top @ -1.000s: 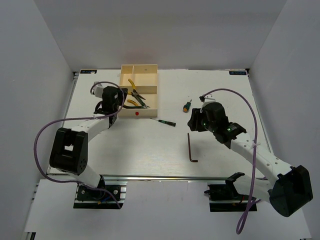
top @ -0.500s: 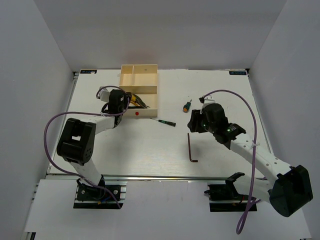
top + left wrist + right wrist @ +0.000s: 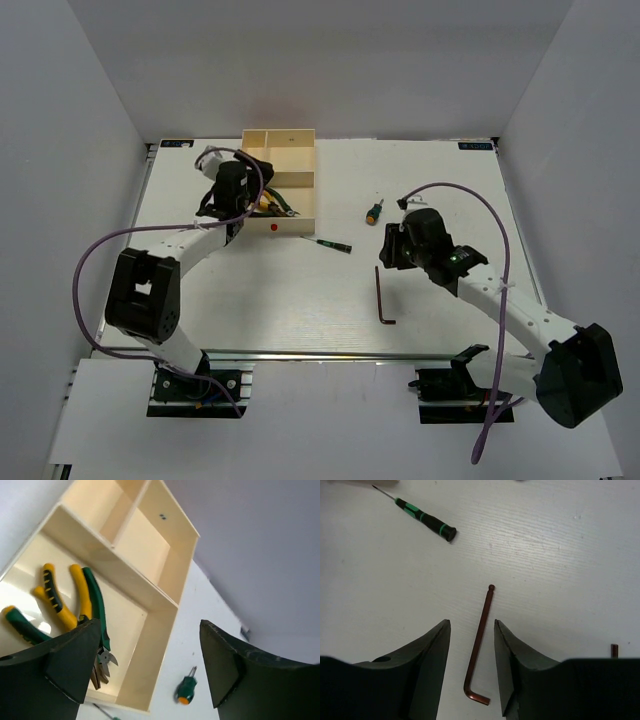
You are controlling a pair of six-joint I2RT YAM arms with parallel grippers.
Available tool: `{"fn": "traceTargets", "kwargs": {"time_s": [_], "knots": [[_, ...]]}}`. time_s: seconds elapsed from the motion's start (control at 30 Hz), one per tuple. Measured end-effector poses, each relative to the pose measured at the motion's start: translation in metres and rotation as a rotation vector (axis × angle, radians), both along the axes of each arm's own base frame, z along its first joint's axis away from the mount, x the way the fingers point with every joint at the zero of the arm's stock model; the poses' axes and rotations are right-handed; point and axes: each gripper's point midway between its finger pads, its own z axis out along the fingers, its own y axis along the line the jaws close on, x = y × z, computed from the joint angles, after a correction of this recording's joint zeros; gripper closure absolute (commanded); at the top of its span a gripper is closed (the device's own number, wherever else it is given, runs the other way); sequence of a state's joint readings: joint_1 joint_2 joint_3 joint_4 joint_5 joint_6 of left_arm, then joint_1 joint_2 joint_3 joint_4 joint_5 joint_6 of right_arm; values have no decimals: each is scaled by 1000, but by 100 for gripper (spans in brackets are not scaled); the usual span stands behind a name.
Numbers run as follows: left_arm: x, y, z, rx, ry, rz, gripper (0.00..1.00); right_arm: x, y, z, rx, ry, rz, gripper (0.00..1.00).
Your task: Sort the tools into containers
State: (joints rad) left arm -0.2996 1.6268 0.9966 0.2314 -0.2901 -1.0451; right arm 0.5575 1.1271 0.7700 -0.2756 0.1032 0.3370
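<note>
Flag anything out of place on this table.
Nothing damaged or spilled. Lying loose outside the cream rectangular tray: a thin green-handled screwdriver, a stubby green-handled screwdriver and two dark hex keys.

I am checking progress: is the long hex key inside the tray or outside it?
Outside. The hex key lies flat on the table, apart from the tray; only pliers are seen inside it.

pliers (image 3: 57, 599) 3 | screwdrivers (image 3: 422, 517) 2 | hex keys 2 | tray (image 3: 160, 640) 1 | compartments (image 3: 145, 545) 3
</note>
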Motion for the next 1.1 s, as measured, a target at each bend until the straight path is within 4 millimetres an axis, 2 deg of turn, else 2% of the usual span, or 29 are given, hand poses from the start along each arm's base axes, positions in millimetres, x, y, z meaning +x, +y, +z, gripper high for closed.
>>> {"fn": "traceTargets", "kwargs": {"time_s": [0.1,0.17,0.23,0.4,0.5,0.57,0.77,0.93,1.1], "knots": [[-1,-13,25,97,-16,-91,8,-5,-2,-17,-27,64,-12,60],[-6,-21,32,177,1,-156,7,-9,-4,-28,-45,112,-21,61],[-15,-25,30,251,33,-212,7,-14,-6,-39,-60,158,-31,62],[-55,-31,8,390,153,-358,6,-30,-10,-60,-72,236,-46,62],[-77,-33,11,427,186,-428,6,-40,-12,-68,-77,277,-52,60],[-92,-33,20,446,184,-470,6,-47,-11,-74,-75,303,-53,60],[-138,-15,44,490,135,-507,5,-72,-9,-93,-73,382,-43,60],[-173,10,39,535,116,-473,3,-83,-2,-98,-77,411,-34,60],[-194,30,27,584,115,-432,2,-90,-1,-102,-100,431,-41,60]]}}
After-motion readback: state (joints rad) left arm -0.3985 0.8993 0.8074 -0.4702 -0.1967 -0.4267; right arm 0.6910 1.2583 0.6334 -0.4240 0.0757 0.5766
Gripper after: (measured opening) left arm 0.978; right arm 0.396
